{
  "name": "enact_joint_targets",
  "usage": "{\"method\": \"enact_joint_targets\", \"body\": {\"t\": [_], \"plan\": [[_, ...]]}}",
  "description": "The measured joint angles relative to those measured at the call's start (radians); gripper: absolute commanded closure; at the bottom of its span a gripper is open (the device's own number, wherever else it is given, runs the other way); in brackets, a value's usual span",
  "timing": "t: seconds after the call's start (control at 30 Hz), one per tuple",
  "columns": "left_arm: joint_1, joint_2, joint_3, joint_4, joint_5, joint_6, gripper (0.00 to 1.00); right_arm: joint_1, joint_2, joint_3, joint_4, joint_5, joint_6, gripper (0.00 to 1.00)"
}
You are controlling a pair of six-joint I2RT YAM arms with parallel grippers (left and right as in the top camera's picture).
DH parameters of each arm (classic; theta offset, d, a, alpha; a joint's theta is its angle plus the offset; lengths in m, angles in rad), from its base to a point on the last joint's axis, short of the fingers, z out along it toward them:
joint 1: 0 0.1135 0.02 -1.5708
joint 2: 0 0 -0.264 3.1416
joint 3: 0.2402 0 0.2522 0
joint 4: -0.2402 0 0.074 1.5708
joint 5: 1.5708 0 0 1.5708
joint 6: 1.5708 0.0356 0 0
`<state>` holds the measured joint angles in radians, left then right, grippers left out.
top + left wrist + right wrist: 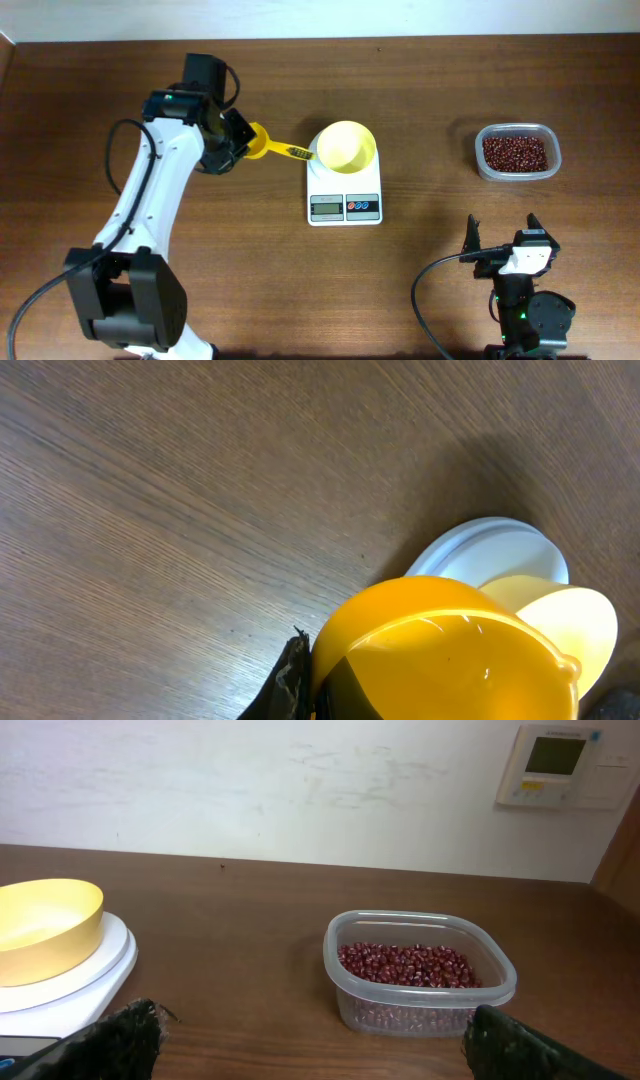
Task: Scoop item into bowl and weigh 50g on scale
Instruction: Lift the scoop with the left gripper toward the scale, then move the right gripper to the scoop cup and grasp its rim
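My left gripper (241, 140) is shut on a small yellow scoop (262, 143), held just left of the scale (345, 203). The scoop's far end reaches toward the pale yellow bowl (346, 146), which sits on the scale and looks empty. In the left wrist view the scoop (440, 650) fills the lower frame beside one dark finger (290, 682), with the bowl (570, 620) and scale (490, 550) behind it. The red-brown beans (516, 153) lie in a clear tub at the right. My right gripper (502, 236) is open near the front edge, and the beans (405, 963) are ahead of it.
The clear tub (420, 1005) stands on the brown table, to the right of the scale (70, 982) and bowl (45, 925). A pale wall with a white control panel (560, 765) lies behind the table. Cables trail from both arms near the grippers.
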<state>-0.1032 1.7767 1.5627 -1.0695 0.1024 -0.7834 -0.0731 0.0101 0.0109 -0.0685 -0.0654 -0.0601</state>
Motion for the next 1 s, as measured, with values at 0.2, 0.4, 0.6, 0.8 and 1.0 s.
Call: {"method": "enact_joint_targets", "body": {"t": [0.2, 0.4, 0.6, 0.8, 1.0], "plan": [[-0.008, 0.0, 0.0, 0.005, -0.006, -0.008, 1.0, 0.0, 0.0, 0.0, 0.0, 0.0, 0.0, 0.01], [-0.008, 0.0, 0.0, 0.019, -0.006, -0.179, 1.0, 0.0, 0.0, 0.0, 0.051, -0.004, 0.0, 0.01], [-0.013, 0.0, 0.0, 0.037, -0.006, -0.288, 1.0, 0.0, 0.0, 0.0, 0.064, -0.004, 0.015, 0.01], [-0.014, 0.0, 0.0, 0.045, -0.013, -0.299, 1.0, 0.0, 0.0, 0.029, 0.006, -0.008, 0.084, 0.01], [-0.014, 0.0, 0.0, 0.045, -0.054, -0.299, 1.0, 0.0, 0.073, 0.226, -0.142, -0.025, 0.091, 0.01]]}}
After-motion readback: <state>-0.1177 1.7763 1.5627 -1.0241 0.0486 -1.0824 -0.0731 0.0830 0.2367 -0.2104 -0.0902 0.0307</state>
